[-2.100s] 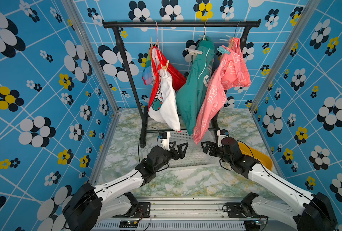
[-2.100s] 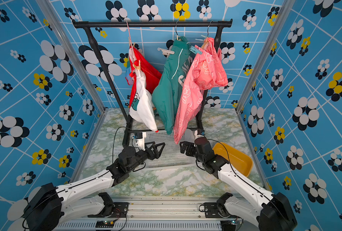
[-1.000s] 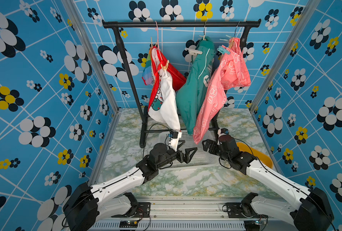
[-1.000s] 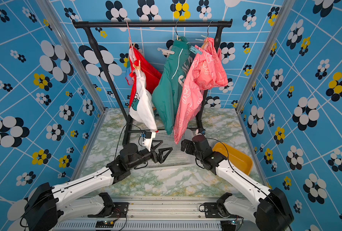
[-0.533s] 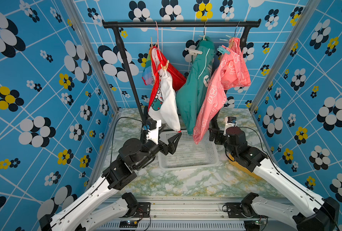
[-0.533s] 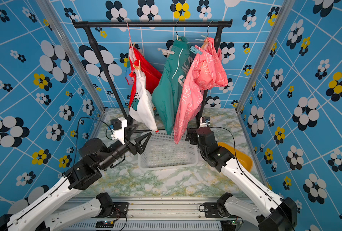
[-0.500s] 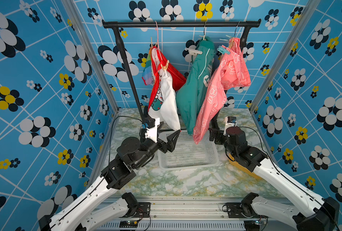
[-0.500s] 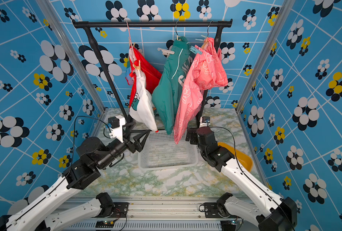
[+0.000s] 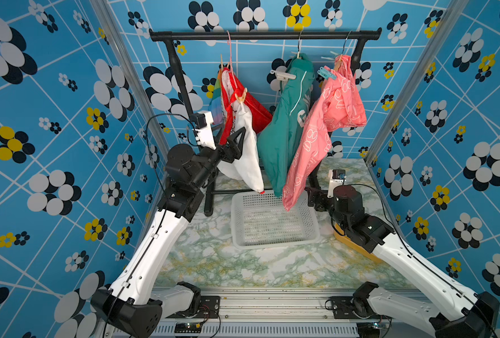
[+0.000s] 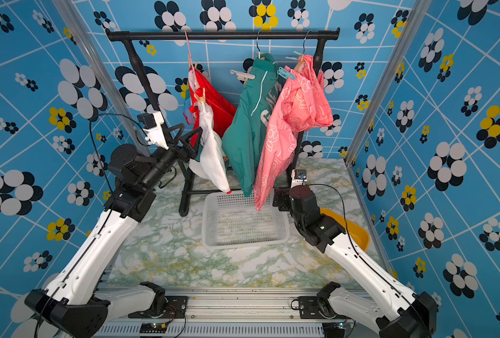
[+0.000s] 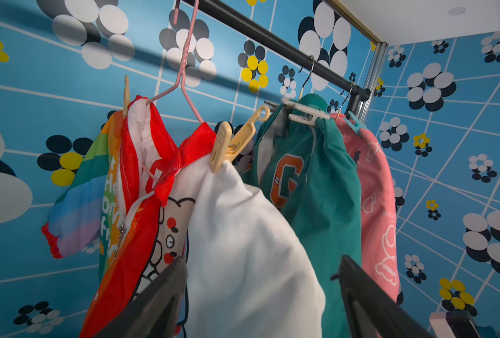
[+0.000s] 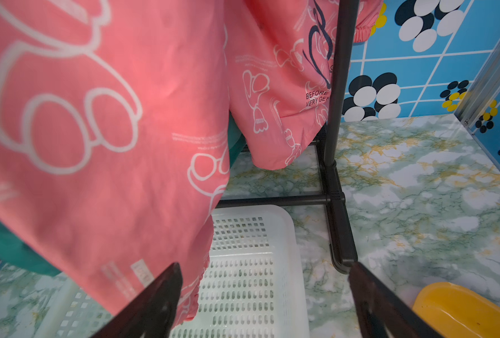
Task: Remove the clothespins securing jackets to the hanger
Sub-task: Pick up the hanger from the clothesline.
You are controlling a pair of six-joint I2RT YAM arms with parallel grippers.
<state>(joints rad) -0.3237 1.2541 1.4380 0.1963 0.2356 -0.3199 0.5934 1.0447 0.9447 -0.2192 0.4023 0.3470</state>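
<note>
Left end effector (image 9: 237,140) open, jaws spread at red jacket's (image 9: 254,117) white sleeve; tan pin (image 11: 222,146) above, at shoulder. Right end effector (image 12: 265,267) open, holding nothing, under pink jacket (image 12: 96,117). Pink hem hangs over basket (image 9: 234,225). Left wrist view shows white pin (image 11: 304,114) on green jacket (image 11: 325,181) and teal pin (image 11: 355,125) on pink. Desk (image 9: 243,269) open in front.

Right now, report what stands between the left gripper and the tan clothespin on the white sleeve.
Only the white sleeve itself, bulging before the open left gripper; the tan clothespin sits higher up it, otherwise unblocked.
</note>
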